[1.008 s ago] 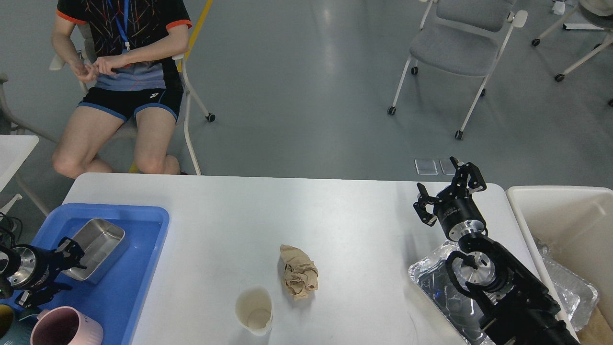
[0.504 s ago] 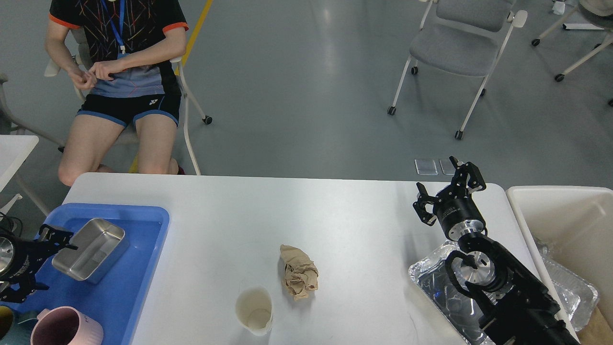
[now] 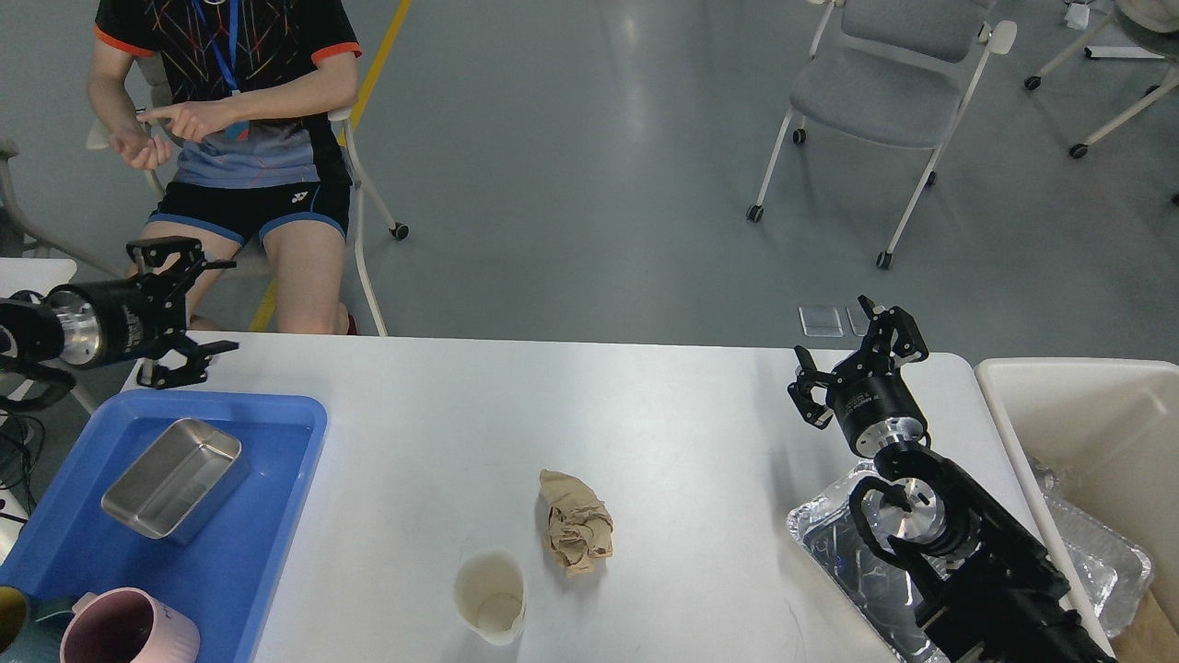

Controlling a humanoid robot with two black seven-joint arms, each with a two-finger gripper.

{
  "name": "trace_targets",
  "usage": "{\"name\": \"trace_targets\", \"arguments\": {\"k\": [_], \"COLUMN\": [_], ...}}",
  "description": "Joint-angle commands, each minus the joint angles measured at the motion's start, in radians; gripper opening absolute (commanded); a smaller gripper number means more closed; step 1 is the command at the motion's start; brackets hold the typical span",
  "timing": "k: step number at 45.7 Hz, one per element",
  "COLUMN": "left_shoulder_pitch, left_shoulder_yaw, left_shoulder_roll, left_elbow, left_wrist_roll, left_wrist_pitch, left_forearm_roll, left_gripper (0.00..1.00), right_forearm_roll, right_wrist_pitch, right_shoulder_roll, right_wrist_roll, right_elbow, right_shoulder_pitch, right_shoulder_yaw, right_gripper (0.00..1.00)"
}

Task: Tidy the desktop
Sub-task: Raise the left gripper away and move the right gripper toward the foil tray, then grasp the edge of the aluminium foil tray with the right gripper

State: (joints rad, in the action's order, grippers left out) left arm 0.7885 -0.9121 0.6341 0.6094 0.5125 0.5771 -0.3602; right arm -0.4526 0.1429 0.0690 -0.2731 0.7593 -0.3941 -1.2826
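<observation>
White desktop (image 3: 645,433) fills centre of view, widest surface, rounded corners. Still cluttered: crumpled brown paper wad (image 3: 575,522) near centre toward 6 o'clock, paper cup (image 3: 490,596) just beside it at its 7 o'clock, upright. Blue tray (image 3: 276,516) at 8 o'clock on desktop, holding steel tin (image 3: 170,477) and pink mug (image 3: 124,631). Foil pan (image 3: 829,543) at 4 o'clock, partly under right arm. Beige bin (image 3: 1050,396) beyond desktop's 3 o'clock edge.

Left gripper (image 3: 181,310) at 9 o'clock, raised above tray's far corner, fingers spread wide, holding nothing. Right gripper (image 3: 852,354) at 3 o'clock above bare desktop, fingers apart, also holding nothing.

Risks, judged: cup light and tall, likely to tip or crush under a hard or off-centre pinch. Paper wad soft, may slip out or unfold from a shallow grasp. Cup and wad close together, so reaching for one could knock the other. Right arm's elbow sits over foil pan; a sweep toward centre could drag or dent it, or push it off the near edge. Seated person (image 3: 239,120) close behind left gripper at 10 o'clock; a wide swing there could come too near.

Hard to see: pink mug cut off by bottom edge, dark item at the bottom-left corner unidentifiable. Foil pan mostly hidden by arm. Bin contents only partly visible. Cup contents unclear.
</observation>
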Motion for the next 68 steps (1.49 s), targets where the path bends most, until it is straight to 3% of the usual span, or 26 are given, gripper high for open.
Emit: {"name": "trace_targets", "arguments": {"k": [1,7,13,16,19,27,34,42,54,62,68], "left_shoulder_pitch": [-0.006,-0.012,-0.037,-0.063,-0.084,-0.149,-0.203,-0.242,-0.253,-0.253,-0.253], "left_shoulder_yaw": [-0.192,-0.209,-0.209,-0.220,-0.222,-0.226,-0.225,-0.223,-0.209,-0.206,-0.205], "left_shoulder_roll": [-0.198,-0.303,-0.350,-0.358,-0.364,-0.363,-0.361,-0.349,-0.372,-0.402,-0.436], "left_elbow": [0.000,0.001,0.001,0.001,0.003,0.003,0.004,-0.003,-0.011,-0.011,-0.011], "left_wrist_roll": [-0.086,-0.277,-0.494,-0.571,-0.617,-0.651,-0.680,-0.767,-0.783,-0.783,-0.781], "left_wrist_pitch": [-0.072,-0.155,-0.163,-0.161,-0.155,-0.149,-0.115,-0.034,-0.109,-0.132,-0.175], "left_forearm_roll": [0.015,0.010,0.015,0.018,0.020,0.089,0.090,0.092,0.098,0.098,0.087], "left_gripper": [0.97,0.97,0.97,0.97,0.97,0.97,0.97,0.97,0.97,0.97,0.97], "right_forearm_roll": [0.000,0.000,0.000,0.002,0.002,0.000,0.003,0.011,0.058,0.058,0.045], "right_wrist_pitch": [0.000,0.000,0.000,0.000,-0.002,-0.002,-0.002,0.004,0.079,0.125,0.147], "right_shoulder_roll": [0.000,0.003,0.008,0.008,0.008,0.037,0.205,0.412,0.828,1.170,1.353], "right_wrist_roll": [0.000,0.000,0.000,0.003,0.008,0.035,0.097,0.169,0.333,0.341,0.342], "right_elbow": [-0.001,-0.001,-0.001,0.000,-0.001,-0.001,0.002,0.058,0.483,0.736,0.874], "right_shoulder_pitch": [0.000,0.000,0.000,-0.003,-0.006,-0.054,-0.130,-0.218,-0.229,-0.209,-0.169], "right_shoulder_yaw": [0.000,0.000,0.000,-0.001,-0.001,0.041,0.248,0.521,0.732,0.821,0.874], "right_gripper": [1.00,1.00,1.00,1.00,1.00,1.00,1.00,1.00,1.00,1.00,1.00]}}
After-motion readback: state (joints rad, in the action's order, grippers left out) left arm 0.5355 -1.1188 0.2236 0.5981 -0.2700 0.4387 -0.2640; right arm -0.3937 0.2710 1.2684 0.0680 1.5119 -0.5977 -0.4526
